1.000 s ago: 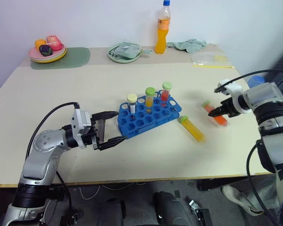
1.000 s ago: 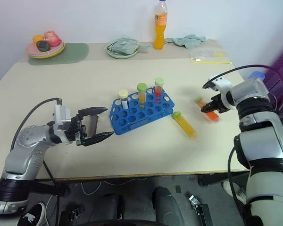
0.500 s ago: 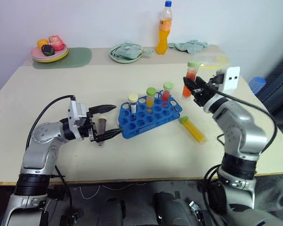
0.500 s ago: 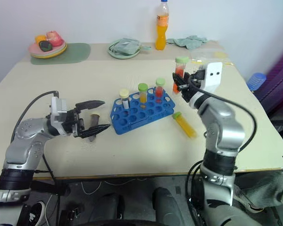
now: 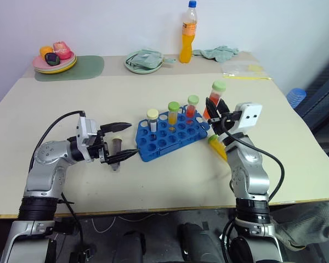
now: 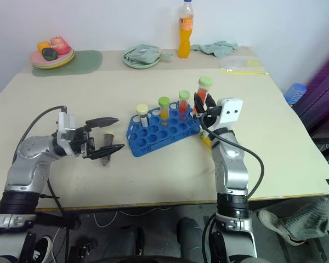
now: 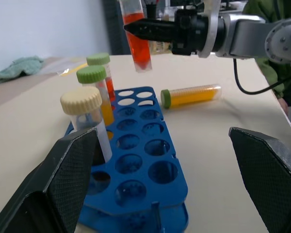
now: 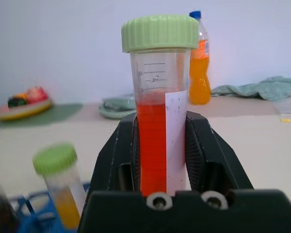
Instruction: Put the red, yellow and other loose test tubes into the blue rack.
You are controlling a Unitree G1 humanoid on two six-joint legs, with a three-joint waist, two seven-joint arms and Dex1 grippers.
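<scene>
While the right claw [image 5: 215, 105] stays clamped on a clear, ribbed-green-capped test tube [image 5: 216, 94] of red liquid, held upright at the blue rack's [image 5: 172, 137] 3 o'clock edge, the left claw [image 5: 122, 141] stands wide open at the perforated rack's 9 o'clock side. Three capped tubes [image 5: 175, 113] stand in the rack's rear holes. A yellow tube [image 5: 217, 148] lies on the smooth beige desk [image 5: 153, 181], partly behind the right arm. That arm has swung in from the desk's 3 o'clock side.

On the red tube [image 8: 157, 126] clamped in my right pincer [image 8: 160, 160] I can read graduation lines and a small "ml" mark; its white label strip looks blank.
</scene>
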